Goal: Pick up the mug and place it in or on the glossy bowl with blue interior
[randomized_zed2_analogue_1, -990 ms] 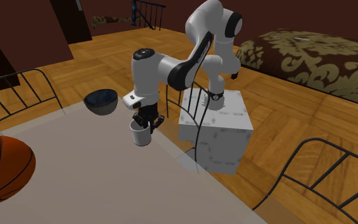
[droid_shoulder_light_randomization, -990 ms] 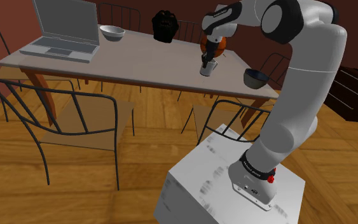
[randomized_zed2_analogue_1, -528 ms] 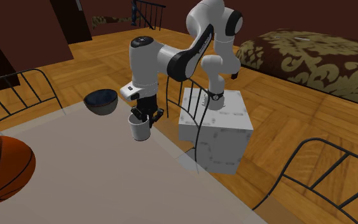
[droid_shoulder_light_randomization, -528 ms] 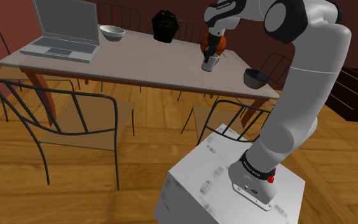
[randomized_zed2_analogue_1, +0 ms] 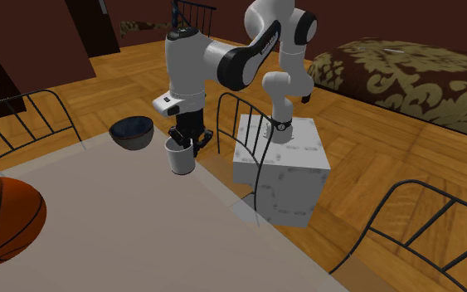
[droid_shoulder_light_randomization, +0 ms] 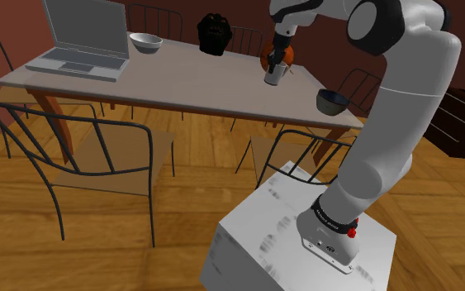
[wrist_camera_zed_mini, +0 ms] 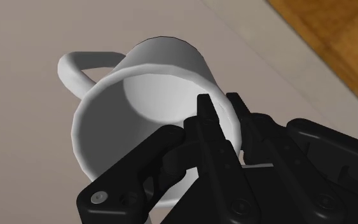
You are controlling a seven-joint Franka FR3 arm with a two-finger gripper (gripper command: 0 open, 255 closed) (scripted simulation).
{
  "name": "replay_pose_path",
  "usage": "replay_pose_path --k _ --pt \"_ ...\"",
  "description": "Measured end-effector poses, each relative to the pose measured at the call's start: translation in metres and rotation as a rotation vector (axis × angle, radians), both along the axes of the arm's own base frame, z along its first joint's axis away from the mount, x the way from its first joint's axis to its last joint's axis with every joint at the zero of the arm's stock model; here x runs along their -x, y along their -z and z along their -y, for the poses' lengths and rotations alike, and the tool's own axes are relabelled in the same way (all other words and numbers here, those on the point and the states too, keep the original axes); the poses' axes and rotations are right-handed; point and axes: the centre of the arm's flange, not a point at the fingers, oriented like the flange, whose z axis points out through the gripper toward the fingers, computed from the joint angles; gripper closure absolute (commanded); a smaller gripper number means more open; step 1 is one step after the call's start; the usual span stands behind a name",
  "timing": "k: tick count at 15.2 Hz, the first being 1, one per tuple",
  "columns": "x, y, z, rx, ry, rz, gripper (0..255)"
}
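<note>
Wrist view: the black gripper [wrist_camera_zed_mini: 219, 105] pinches the white mug [wrist_camera_zed_mini: 152, 95] by its rim wall, 1 finger inside and 1 outside; the handle sits on the side away from the fingers.
Mug's place: held just above the grey table [randomized_zed2_analogue_1: 140, 249], near the dark glossy bowl [randomized_zed2_analogue_1: 132, 133] with a bluish inside, not touching it.
Handling: probably stiff, smooth, fairly light and easy to chip. A 1-sided rim pinch may let it swing or slip, so a slow carry seems wise.
Surface: flat and plain; it also bears an orange basketball [randomized_zed2_analogue_1: 3, 220], a laptop [droid_shoulder_light_randomization: 86, 37], a white bowl [droid_shoulder_light_randomization: 146, 41] and a black object [droid_shoulder_light_randomization: 215, 34].
Room: wood floor [droid_shoulder_light_randomization: 98, 248], wire chairs around the table, dark reddish walls.
</note>
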Motion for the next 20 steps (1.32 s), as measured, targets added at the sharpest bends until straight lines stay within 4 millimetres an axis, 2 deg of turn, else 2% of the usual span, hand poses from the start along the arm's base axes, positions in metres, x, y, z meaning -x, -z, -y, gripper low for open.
replay_pose_path --k 9,13,20 --pt "0.002 -0.043 0.005 0.0 0.0 0.0 255" --pt "0.029 -0.047 0.044 0.0 0.001 0.0 255" --pt "0.09 -0.053 0.116 0.0 0.002 0.0 255"
